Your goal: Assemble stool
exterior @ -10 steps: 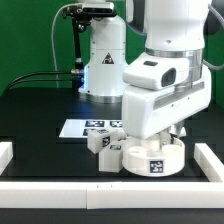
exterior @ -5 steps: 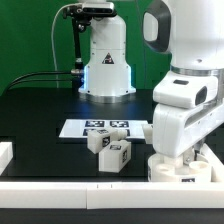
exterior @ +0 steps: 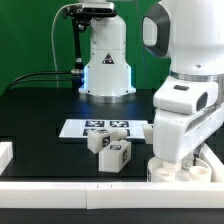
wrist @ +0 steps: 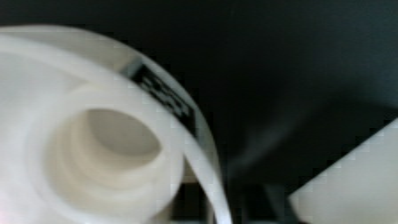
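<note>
Exterior view: the seat (exterior: 166,173) lies flat, broad face up and tagged rim toward the camera, to the exterior view's right of the marker board (exterior: 78,128). The gripper (exterior: 177,160) hangs over it, and its jaws stand slightly open.

Black table top (exterior: 40,110), matte, no glare. Marker board (exterior: 72,129) lies flat on it near mid-table; two tags readable, and its end toward the exterior view's right is hidden. Long white border rail (exterior: 70,186) runs along the near edge, with shorter rail pieces at the exterior view's left (exterior: 5,152) and right (exterior: 213,160). Green backdrop (exterior: 30,35) behind. Black cable (exterior: 40,75) runs along the far edge. Wrist view: white corner (wrist: 347,190), identity unclear.
</note>
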`<state>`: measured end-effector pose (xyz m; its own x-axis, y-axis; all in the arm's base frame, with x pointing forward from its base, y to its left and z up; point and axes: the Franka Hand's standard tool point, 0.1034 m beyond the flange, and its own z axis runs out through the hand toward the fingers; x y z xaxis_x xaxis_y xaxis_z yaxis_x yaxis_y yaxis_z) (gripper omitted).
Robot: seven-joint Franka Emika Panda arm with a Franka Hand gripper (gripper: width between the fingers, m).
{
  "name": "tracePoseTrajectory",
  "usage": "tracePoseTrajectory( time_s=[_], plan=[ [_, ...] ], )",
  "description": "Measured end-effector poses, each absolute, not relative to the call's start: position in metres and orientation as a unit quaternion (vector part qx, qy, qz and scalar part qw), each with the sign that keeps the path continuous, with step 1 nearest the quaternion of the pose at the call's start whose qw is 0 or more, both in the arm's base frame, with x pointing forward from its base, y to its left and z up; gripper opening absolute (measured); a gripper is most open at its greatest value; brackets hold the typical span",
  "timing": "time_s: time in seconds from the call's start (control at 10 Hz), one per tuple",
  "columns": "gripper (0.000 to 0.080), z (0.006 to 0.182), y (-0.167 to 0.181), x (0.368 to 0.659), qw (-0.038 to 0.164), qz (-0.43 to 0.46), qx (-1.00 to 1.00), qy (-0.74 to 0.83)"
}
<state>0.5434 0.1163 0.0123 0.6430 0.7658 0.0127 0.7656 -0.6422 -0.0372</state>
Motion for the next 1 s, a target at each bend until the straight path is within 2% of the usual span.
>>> tracePoseTrajectory(
  time_s=[0.1, 0.2, 0.3, 0.4, 0.5, 0.6, 1.0],
  plan=[
    [0.0267, 0.014, 0.114, 0.544, 0.019, 0.004, -0.907, -0.421],
    [0.0403, 0.028, 0.112, 0.544, 0.017, 0.009, -0.907, -0.421],
    [0.0403, 0.039, 0.112, 0.543, 0.015, 0.004, -0.908, -0.419],
    [0.0586, 0.050, 0.112, 0.538, 0.014, 0.009, -0.911, -0.411],
    [0.0635, 0.061, 0.117, 0.537, 0.012, 0.005, -0.917, -0.398],
    [0.0635, 0.066, 0.124, 0.536, 0.009, -0.005, -0.928, -0.373],
    [0.0648, 0.063, 0.122, 0.534, 0.009, -0.003, -0.929, -0.369]
  ],
)
